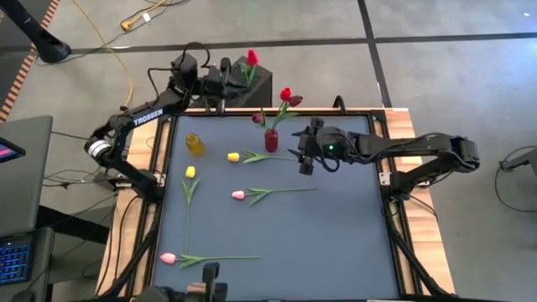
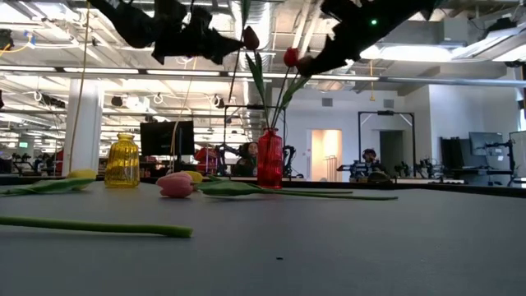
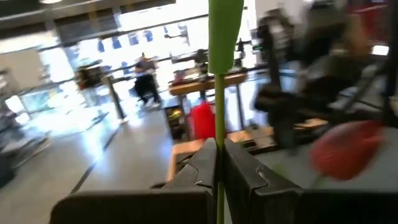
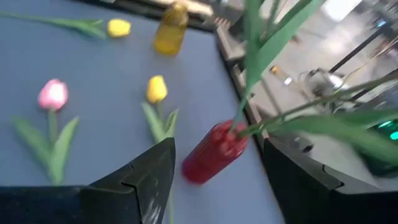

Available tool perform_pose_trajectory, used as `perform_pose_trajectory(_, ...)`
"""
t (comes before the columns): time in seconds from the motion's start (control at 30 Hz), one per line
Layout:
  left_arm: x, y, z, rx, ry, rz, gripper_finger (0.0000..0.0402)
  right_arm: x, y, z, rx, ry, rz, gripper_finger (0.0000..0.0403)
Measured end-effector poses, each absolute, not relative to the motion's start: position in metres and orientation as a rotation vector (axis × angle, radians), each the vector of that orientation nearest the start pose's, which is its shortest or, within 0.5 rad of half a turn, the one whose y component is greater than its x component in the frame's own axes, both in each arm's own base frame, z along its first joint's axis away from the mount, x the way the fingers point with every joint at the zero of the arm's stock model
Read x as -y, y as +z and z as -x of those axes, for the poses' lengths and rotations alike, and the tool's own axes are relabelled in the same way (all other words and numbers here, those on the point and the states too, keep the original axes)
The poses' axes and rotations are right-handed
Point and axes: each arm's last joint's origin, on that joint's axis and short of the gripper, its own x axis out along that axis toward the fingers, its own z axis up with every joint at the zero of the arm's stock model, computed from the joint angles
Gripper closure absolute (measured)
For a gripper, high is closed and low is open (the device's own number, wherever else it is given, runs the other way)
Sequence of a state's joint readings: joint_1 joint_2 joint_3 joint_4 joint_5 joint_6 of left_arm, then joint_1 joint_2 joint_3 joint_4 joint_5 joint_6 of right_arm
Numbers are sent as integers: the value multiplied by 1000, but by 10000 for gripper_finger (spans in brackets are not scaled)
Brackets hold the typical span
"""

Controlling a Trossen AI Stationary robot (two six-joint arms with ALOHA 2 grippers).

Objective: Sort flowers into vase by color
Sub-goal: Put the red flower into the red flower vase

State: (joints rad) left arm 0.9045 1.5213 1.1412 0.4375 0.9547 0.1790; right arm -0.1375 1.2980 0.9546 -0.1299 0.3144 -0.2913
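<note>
Left hand (image 3: 217, 165) clenched on thin green tulip stem (image 3: 219, 93), right hand (image 4: 214, 180) released above glossy red vase (image 4: 214, 152)

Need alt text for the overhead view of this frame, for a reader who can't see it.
The left gripper holds a red tulip by its stem past the table's far edge, near a red vase already holding red tulips. The right gripper hovers open beside that vase. Two yellow and two pink tulips lie on the grey table, by a yellow vase.
</note>
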Motion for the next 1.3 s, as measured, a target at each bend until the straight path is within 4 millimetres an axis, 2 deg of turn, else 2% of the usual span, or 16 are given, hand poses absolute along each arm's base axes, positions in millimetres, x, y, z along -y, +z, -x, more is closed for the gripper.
perform_pose_trajectory(0.1, -265, 328, -228, 25, 22, -178, 401, 42, 286, -276, -583, -353, 295, 132)
perform_pose_trajectory(0.3, -282, 314, -243, 137, 62, -66, 402, 37, 272, -258, -583, -356, 246, 132)
perform_pose_trajectory(0.5, -291, 303, -252, 281, 17, 45, 401, 35, 265, -225, -443, -388, 173, 132)
perform_pose_trajectory(0.77, -277, 288, -280, 384, -80, 172, 401, 33, 245, -192, -319, -397, 122, 132)
perform_pose_trajectory(0.93, -261, 276, -298, 371, -60, 187, 401, 35, 234, -184, -312, -416, 103, 132)
perform_pose_trajectory(1.03, -254, 267, -297, 370, -65, 204, 401, 35, 231, -183, -318, -418, 94, 132)
perform_pose_trajectory(1.3, -252, 242, -283, 382, 55, 242, 401, 35, 229, -182, -322, -417, 103, 132)
